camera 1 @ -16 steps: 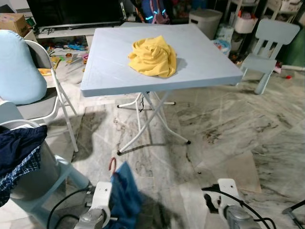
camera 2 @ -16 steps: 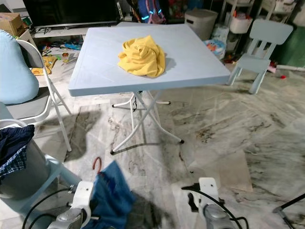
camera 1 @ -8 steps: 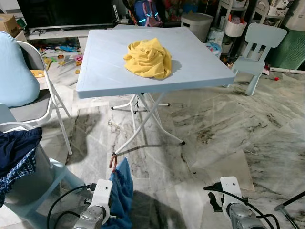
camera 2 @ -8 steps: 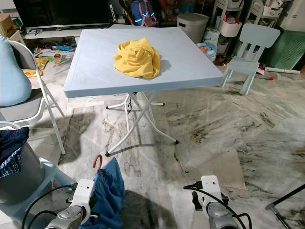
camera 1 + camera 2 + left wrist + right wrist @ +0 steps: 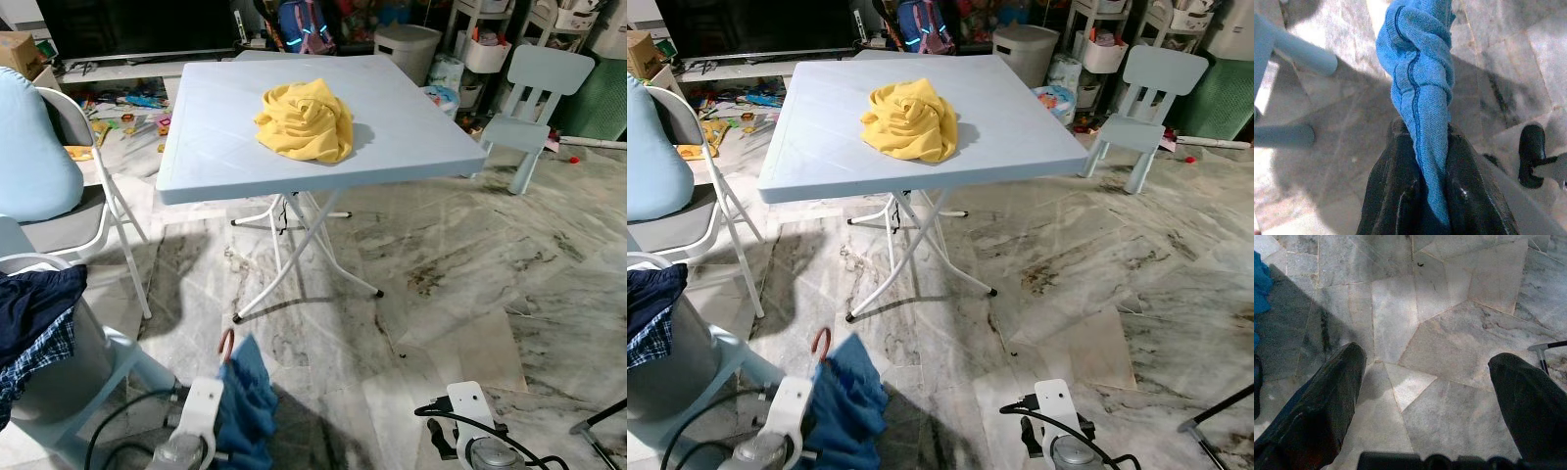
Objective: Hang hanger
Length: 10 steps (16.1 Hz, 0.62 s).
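One blue garment (image 5: 1420, 88) is pinched tight between the two black fingers (image 5: 1396, 191) of the left gripper (image 5: 1422, 181), low over the marble floor (image 5: 460, 264), and one reddish hanger hook (image 5: 225, 343) pokes up just above the cloth; the body of the hanger is buried in the fabric and cannot be made out. The right gripper (image 5: 1425, 396) hangs with its two fingers spread wide apart, nothing between them, bare floor tiles below. Ahead stands one pale blue folding table (image 5: 216, 147), with one crumpled yellow cloth (image 5: 306, 119) lying on its top. Three chairs: a small light blue child's chair (image 5: 534, 98) beyond the table on the right, a white folding chair (image 5: 93, 196) with a pale blue cushion (image 5: 34, 147) on the left, and a light blue one (image 5: 118, 357) at the near left, cut off by the frame edge and holding a grey bucket with dark clothes (image 5: 39, 313) hanging over its rim. The clutter along the far wall is too small to sort out.
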Motion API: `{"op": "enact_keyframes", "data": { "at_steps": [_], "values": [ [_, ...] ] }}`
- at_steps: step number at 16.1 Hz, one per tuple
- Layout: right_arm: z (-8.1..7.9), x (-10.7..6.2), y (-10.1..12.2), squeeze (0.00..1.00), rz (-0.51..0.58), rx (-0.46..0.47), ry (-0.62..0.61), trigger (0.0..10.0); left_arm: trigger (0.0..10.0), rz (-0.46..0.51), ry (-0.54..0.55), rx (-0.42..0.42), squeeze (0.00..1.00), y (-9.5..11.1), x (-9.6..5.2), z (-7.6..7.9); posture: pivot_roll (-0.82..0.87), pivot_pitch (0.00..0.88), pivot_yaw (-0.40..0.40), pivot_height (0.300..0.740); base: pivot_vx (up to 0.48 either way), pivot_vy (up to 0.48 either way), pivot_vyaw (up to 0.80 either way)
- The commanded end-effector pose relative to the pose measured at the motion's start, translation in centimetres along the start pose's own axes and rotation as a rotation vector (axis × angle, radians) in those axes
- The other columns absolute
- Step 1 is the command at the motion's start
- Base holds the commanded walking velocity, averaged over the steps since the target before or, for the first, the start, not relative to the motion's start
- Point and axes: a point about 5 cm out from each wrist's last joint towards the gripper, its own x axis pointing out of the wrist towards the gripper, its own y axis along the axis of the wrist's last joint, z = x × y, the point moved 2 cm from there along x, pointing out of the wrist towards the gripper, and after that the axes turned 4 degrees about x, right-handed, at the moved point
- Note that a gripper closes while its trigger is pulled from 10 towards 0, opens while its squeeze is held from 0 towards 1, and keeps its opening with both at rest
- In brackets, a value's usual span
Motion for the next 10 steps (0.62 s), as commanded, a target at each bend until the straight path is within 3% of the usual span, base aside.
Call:
{"op": "enact_keyframes", "data": {
  "at_steps": [1, 3, 4, 8, 10],
  "values": [
    [-0.2, 0.0, 0.0, 0.00, -0.003, 0.008, 0.003, 10.0, 10.0, 0.016, 0.013, 0.002, 0.00, 0.4, 0.0, -0.4, 0.02, 0.000, -0.014, 0.740, 0.000, 0.000, 0.00],
    [-0.5, 0.1, 0.5, 0.00, 0.014, 0.009, 0.013, 10.0, 10.0, 0.019, 0.012, 0.006, 0.00, 0.5, 0.0, -0.5, 0.02, 0.000, -0.004, 0.740, 0.000, 0.000, 0.00],
    [-1.0, 0.2, 1.4, 0.00, 0.035, -0.002, 0.033, 10.0, 10.0, 0.046, -0.007, 0.060, 0.00, 1.0, 0.0, -0.4, 0.02, 0.000, -0.001, 0.740, 0.000, 0.000, 0.00],
    [-1.5, 0.2, 2.0, 0.00, 0.068, -0.088, 0.060, 10.0, 10.0, 0.248, -0.139, 0.409, 0.00, 4.9, 0.0, 2.2, 0.02, 0.005, 0.003, 0.740, 0.000, 0.000, 0.00],
    [-1.4, 0.3, 3.9, 0.00, 0.126, -0.067, 0.062, 10.0, 10.0, 0.334, -0.247, 0.504, 0.00, 6.5, -0.3, 3.8, 0.01, 0.014, 0.008, 0.740, 0.000, 0.000, 0.00]
  ]
}}
